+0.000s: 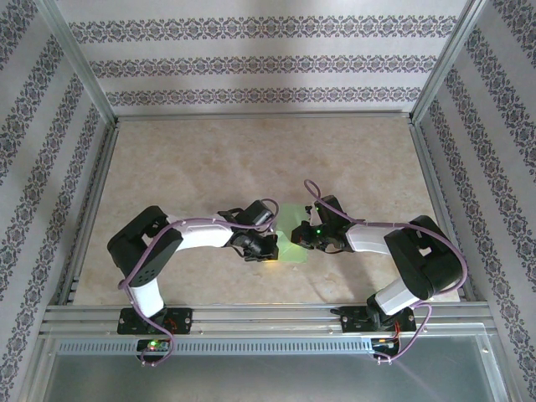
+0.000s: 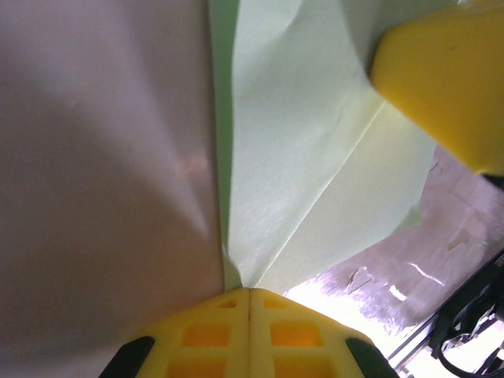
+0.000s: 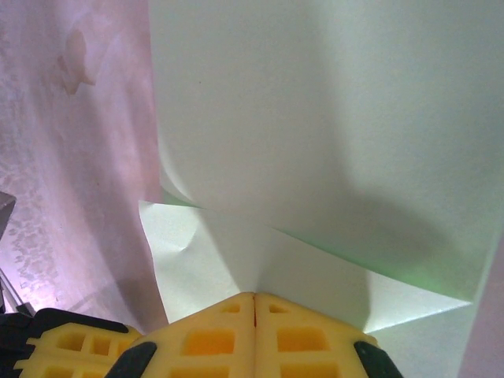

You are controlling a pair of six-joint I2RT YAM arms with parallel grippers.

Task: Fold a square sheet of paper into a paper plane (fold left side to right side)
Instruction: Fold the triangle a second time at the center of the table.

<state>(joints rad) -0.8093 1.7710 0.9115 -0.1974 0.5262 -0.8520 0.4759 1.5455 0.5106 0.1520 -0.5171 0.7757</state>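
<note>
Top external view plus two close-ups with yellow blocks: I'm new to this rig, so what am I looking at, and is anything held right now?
Two robot arms are bolted at the near edge of the table. The top view looks down from above and behind them. It shows the left gripper and the right gripper with a light green sheet of paper between them. The other two pictures come from a camera on each wrist, and the yellow blocks at the bottom are that arm's own fingers. Both grippers are shut, and each seems to pinch the creased, partly folded paper.
</note>
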